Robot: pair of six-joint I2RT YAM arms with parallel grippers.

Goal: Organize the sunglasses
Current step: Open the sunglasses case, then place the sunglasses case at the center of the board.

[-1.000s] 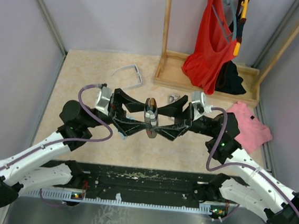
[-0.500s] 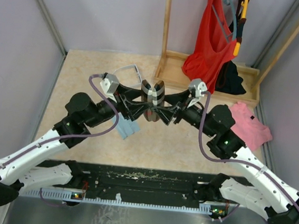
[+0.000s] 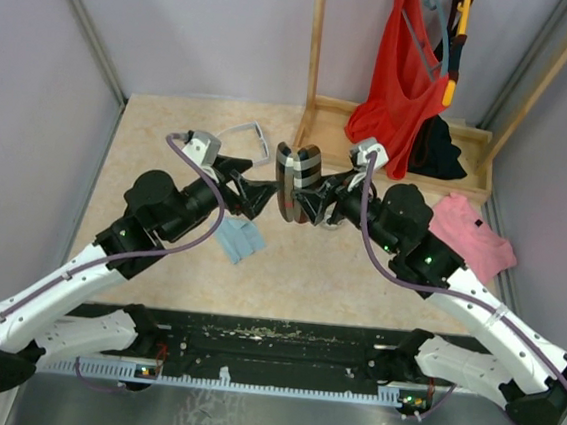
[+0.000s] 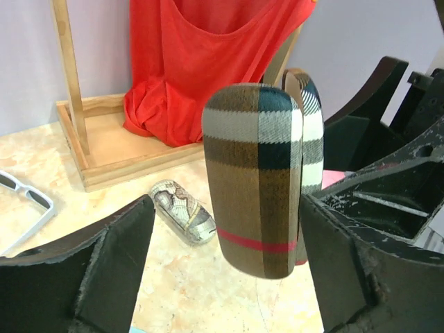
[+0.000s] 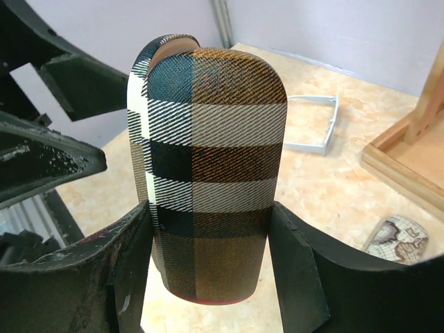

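Clamping the plaid case (image 3: 297,174) upright above the table (image 3: 160,135), the right tool (image 3: 311,201) pinches its lower end. The left tool (image 3: 263,191) stands with jaws apart just beside the case. The white sunglasses (image 3: 248,137) lie beyond the left tool, off to its left, apart from both.

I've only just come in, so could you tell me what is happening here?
The right gripper holds a plaid case upright above the table, its two halves slightly apart. The left gripper is open beside the case, not gripping it. The white sunglasses lie on the table beyond the left gripper, not yet put away. A blue cloth and a map-print case also lie on the table.
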